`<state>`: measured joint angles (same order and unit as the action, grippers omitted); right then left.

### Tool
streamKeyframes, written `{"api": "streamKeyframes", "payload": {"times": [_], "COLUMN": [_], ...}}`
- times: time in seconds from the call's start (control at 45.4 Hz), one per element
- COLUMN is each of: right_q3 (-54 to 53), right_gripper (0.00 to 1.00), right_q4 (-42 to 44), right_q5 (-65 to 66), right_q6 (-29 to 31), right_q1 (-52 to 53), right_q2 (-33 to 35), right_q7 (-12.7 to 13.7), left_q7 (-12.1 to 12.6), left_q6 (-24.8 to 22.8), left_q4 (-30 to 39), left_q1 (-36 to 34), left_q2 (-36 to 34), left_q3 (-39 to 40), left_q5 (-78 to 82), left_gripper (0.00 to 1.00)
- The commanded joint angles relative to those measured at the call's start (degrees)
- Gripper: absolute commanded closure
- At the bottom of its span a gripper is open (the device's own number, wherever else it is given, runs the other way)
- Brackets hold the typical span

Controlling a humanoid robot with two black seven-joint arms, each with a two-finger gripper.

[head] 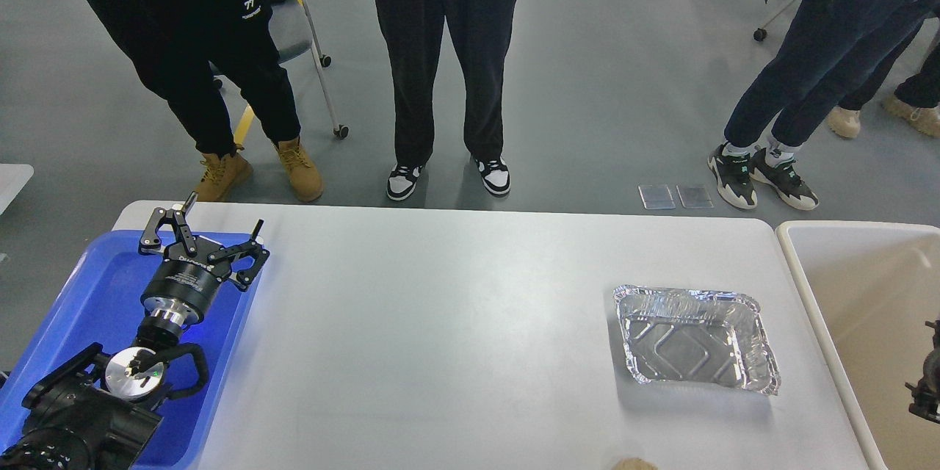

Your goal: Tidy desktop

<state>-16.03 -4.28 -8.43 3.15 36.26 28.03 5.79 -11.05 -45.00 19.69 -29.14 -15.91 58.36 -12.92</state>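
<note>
Left claw (202, 239) hangs over the blue tray (95, 301) at the table's left end, fingers spread, gripping nothing. Right claw (927, 389) shows only as a dark sliver at the right edge over the beige bin (852, 286); state cannot be told. White table (440, 338) carries an empty foil pan (694, 338) right of centre.

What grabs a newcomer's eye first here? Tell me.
The crinkled foil tray shines on the right of the white desktop. At far left, the left gripper hangs over the blue plastic tray, jaws spread and empty. Three people's legs line the far edge.
</note>
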Motion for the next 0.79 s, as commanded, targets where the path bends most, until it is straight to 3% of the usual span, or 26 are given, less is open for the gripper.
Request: {"api": "streamKeyframes", "payload": {"times": [0.0,0.132,0.463,0.772], "right_q3": [0.03,-0.76,-10.51,-19.04], "right_gripper": [0.0,0.0,0.0,0.01], "right_q4": [-1.25,-6.87,-36.14,-41.86], "right_q5": [0.08,-0.09,0.0,-1.85], "right_q6": [9.84,12.31,11.26,12.4], "right_q1": [4.16,8.2,15.67,22.27], "right_q2": [5.36,10.37,23.64,22.07], "right_q7": [0.19,0.27,0.01,-0.43], "left_q7": [-0.03,-0.03,-0.03,0.06], "left_q6": [0.0,0.0,0.0,0.0], "left_q4": [0.0,0.0,0.0,0.0], "left_q1": [-0.04,0.05,0.05,-0.04], "left_q2": [0.0,0.0,0.0,0.0], "left_q3": [0.0,0.0,0.0,0.0], "left_q5": [0.0,0.0,0.0,0.0], "left_gripper": [0.0,0.0,0.0,0.0]}}
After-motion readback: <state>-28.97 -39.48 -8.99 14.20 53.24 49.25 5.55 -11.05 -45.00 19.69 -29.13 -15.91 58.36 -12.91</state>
